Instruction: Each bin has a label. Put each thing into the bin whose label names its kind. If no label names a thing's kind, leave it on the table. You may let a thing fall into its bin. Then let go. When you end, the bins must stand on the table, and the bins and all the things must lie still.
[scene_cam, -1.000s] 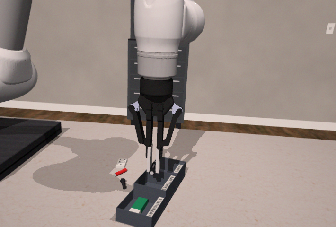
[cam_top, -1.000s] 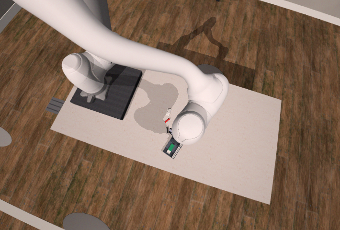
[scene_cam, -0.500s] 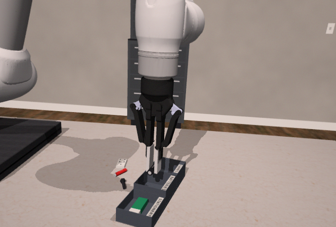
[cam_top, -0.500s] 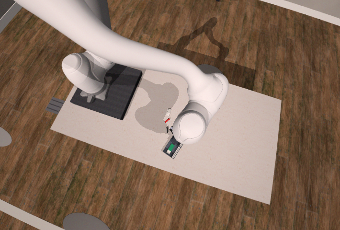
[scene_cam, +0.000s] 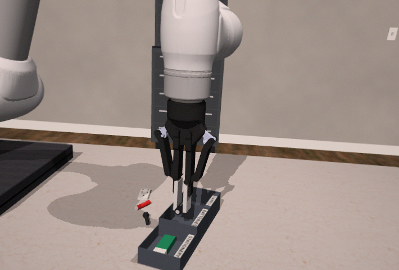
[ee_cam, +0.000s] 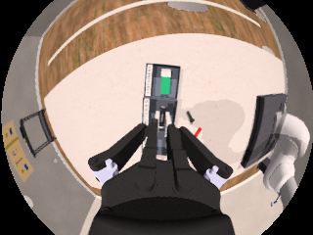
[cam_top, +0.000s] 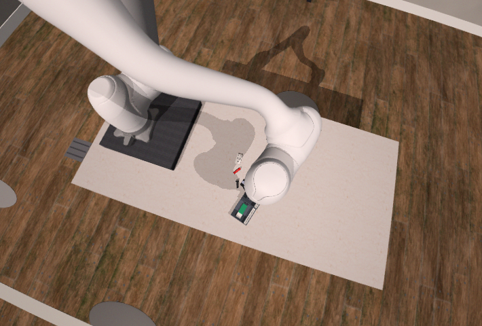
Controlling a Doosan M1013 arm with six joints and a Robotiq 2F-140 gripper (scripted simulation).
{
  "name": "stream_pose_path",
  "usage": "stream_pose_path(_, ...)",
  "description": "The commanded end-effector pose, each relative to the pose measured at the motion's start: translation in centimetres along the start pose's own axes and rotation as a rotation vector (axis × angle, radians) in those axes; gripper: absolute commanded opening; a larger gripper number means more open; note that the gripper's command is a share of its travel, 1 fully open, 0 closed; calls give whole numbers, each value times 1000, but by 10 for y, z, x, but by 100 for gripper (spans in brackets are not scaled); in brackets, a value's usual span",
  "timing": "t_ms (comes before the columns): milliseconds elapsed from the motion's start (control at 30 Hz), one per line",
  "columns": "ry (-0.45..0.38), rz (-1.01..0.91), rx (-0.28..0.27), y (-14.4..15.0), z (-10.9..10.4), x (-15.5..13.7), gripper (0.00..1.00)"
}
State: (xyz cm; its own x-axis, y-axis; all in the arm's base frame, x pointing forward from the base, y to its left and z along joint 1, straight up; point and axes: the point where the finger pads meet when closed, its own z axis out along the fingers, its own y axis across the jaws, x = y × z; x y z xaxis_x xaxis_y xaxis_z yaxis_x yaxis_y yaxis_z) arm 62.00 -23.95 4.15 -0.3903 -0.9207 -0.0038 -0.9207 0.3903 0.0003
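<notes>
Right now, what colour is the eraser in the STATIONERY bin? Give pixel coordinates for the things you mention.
Green point(cam_top: 243, 208) point(scene_cam: 166, 242) point(ee_cam: 165, 85) and white; clearest in the exterior view.

Eraser point(cam_top: 242, 210) point(scene_cam: 165, 244) point(ee_cam: 165, 83) green and white; cylinder point(cam_top: 237, 170) point(scene_cam: 143, 204) point(ee_cam: 198, 132) mostly red; domino point(cam_top: 239, 157) point(scene_cam: 144, 193) white, dark-dotted; bins point(cam_top: 245, 222) point(scene_cam: 158, 261) point(ee_cam: 177, 83) dark blue-grey.
</notes>
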Motion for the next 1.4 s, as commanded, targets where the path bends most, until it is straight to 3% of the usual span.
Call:
stream_pose_path(0, 0, 0, 0, 0, 5, 0, 5)
stream_pose_path(600, 0, 0, 0, 0, 37, 0, 5)
stream_pose_path(1000, 0, 0, 0, 0, 37, 0, 5)
stream_pose_path(1033, 0, 0, 0, 0, 37, 0, 17)
stream_pose_path(1367, 0, 0, 0, 0, 37, 0, 17)
